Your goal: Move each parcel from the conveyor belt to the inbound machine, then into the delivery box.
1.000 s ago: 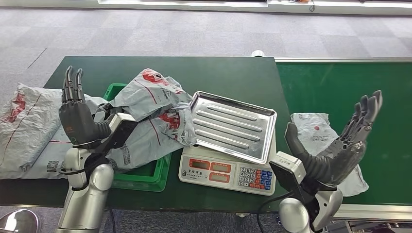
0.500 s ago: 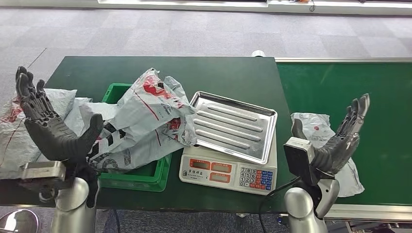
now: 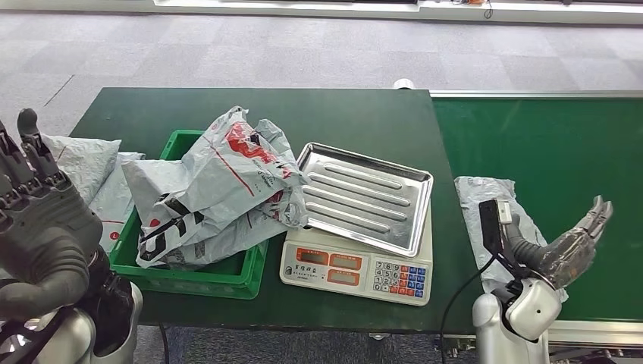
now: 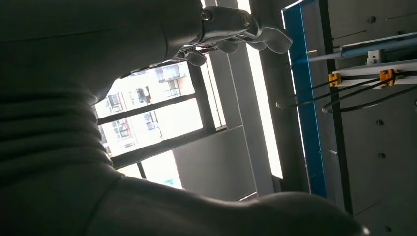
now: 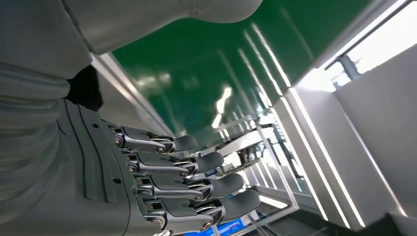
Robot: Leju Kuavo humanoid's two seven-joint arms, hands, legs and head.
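Observation:
A grey parcel (image 3: 485,199) lies flat on the green conveyor belt (image 3: 546,144) near its left end. My right hand (image 3: 565,246) hovers over the parcel's near edge, fingers apart, holding nothing; the right wrist view shows its spread fingers (image 5: 196,184) against the belt (image 5: 196,69). The inbound machine, a scale with a bare steel tray (image 3: 364,199) and keypad (image 3: 352,269), stands mid-table. The green delivery box (image 3: 193,274) holds a heap of grey-and-red parcels (image 3: 220,182). My left hand (image 3: 38,220) is raised at the lower left, empty and spread, well clear of the box.
More grey parcels (image 3: 87,163) lie on the table left of the box. The dark green table (image 3: 341,114) runs back to grey carpet. The left wrist view points up at a window and ceiling past my left hand's fingers (image 4: 236,29).
My left hand has pulled away from the box toward the lower left and closer to the camera. My right hand has dropped lower over the parcel's near edge. The heap in the box has settled.

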